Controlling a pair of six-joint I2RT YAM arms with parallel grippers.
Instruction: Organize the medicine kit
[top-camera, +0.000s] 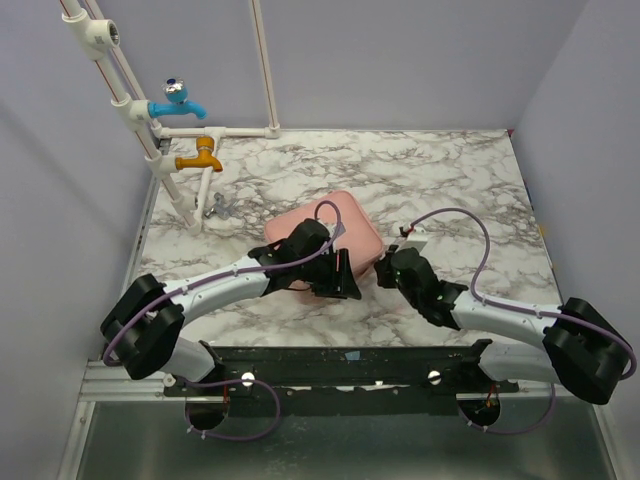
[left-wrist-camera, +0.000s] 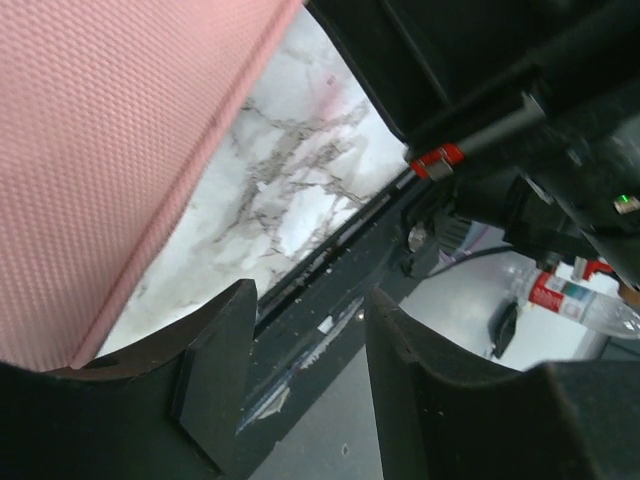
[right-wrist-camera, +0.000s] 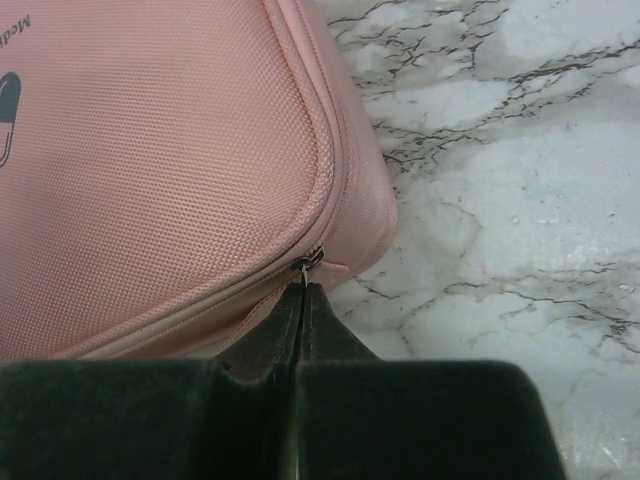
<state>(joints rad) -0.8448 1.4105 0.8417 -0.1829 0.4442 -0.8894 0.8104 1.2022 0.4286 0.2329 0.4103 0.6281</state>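
I have the kit (top-camera: 360, 235) lying flat near the middle of the table (top-camera: 450, 170), lid up. Its pill logo (right-wrist-camera: 5, 115) shows at the left edge of my right wrist view, and the zip is closed along the side I can see. Both arms reach in to its near side.

My left gripper (top-camera: 338, 280) sits over the kit's near edge. In its wrist view the 2 fingers (left-wrist-camera: 215, 370) stand spread with nothing between them. The pink fabric lies off to their upper left, and marble and the black rail (left-wrist-camera: 330, 260) show through the gap.

My right gripper (top-camera: 385, 270) is at the kit's near right corner. Its jaws are pressed together, tips right against the zip pull (right-wrist-camera: 312, 258) at the rounded corner. I cannot tell whether the pull is actually nipped between the tips.

At the table's far left stand white pipes (top-camera: 130, 100) with 1 blue tap (top-camera: 178, 105) and 1 orange tap (top-camera: 200, 157).
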